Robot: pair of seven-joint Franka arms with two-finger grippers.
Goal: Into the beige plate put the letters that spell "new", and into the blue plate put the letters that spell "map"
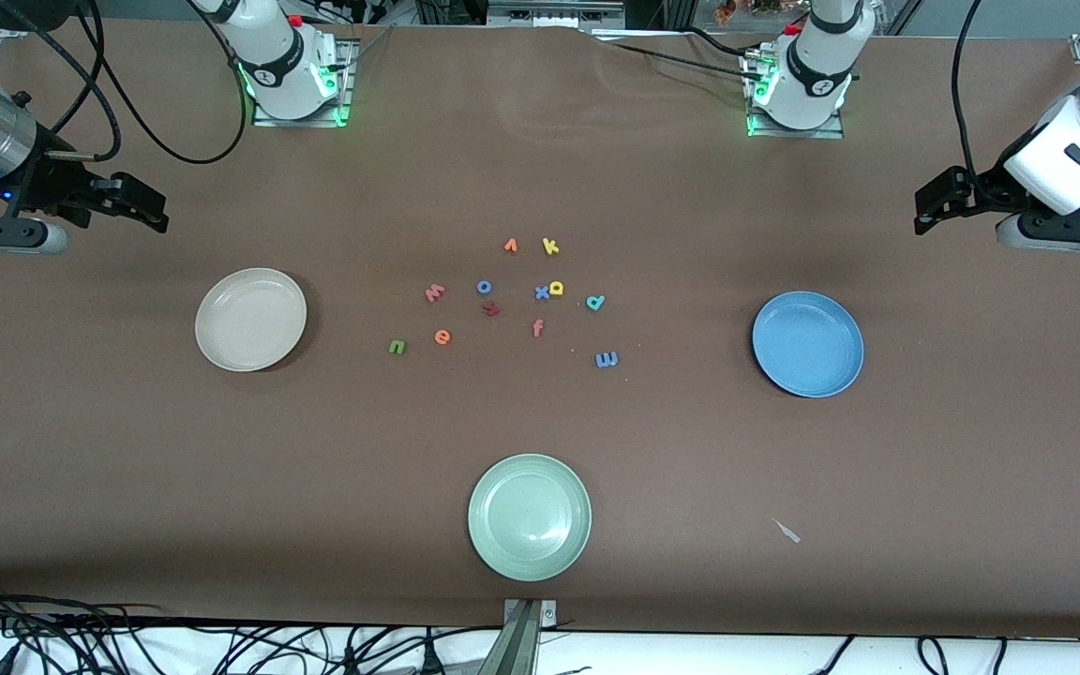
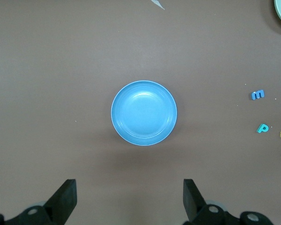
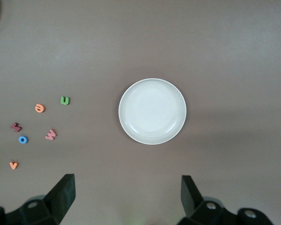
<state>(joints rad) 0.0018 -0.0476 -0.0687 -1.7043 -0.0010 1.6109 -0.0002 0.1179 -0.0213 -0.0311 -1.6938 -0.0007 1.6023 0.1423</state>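
Front view: nothing is sorted yet. The beige plate (image 1: 250,319) and the blue plate (image 1: 807,343) are both seen empty, and all six wanted letters lie between them. The green n (image 1: 397,347), orange e (image 1: 442,337) and pinkish-red w (image 1: 434,293) are grouped toward the beige plate; the blue m (image 1: 607,359), teal p (image 1: 595,302) and yellow a (image 1: 556,288) toward the blue plate. The m is upside down, its long axis running left to right. The pale green plate (image 1: 529,516) is left alone.

Left wrist view: the left gripper (image 2: 129,199) is held wide apart, empty, over the blue plate.

Right wrist view: the right gripper (image 3: 127,197) is likewise spread wide, empty, over the beige plate.
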